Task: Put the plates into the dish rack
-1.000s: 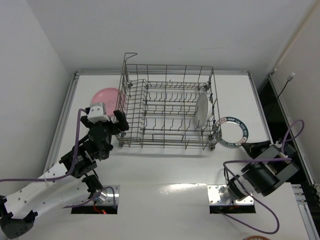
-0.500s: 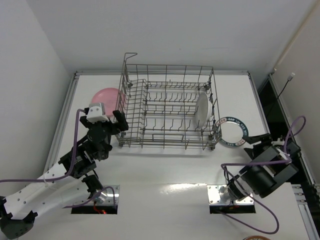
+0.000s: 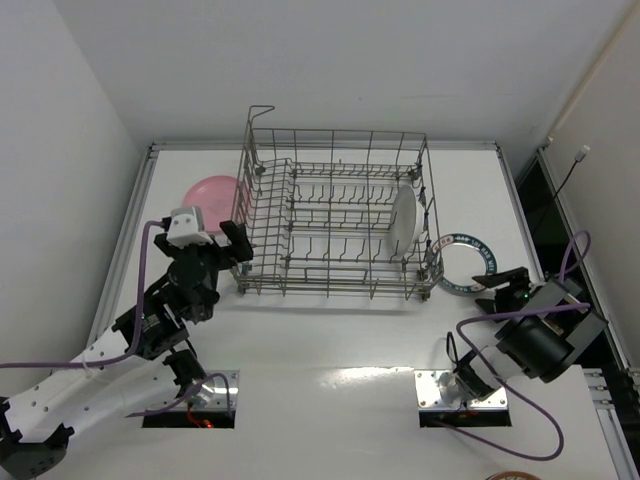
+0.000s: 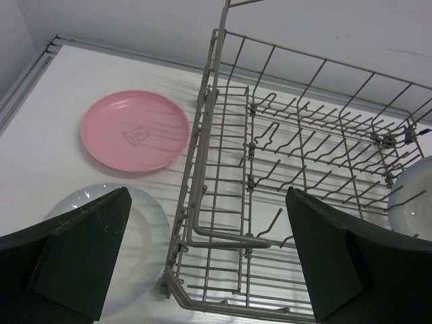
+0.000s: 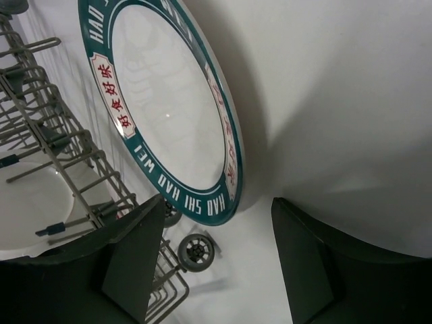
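While the right pincer (image 5: 223, 270) hangs spread and empty, we see the teal-rimmed plate (image 5: 169, 115) lying flat on the counter (image 3: 330, 350) just ahead of it, beside the right end of the dish rack (image 3: 330, 290). The left pincer (image 4: 208, 223), also spread, sits far off near the pink plate (image 4: 135, 130).

Bright even light, soft shadows under the dish rack (image 3: 335, 215), glare on the table (image 3: 372, 376), views sharp.
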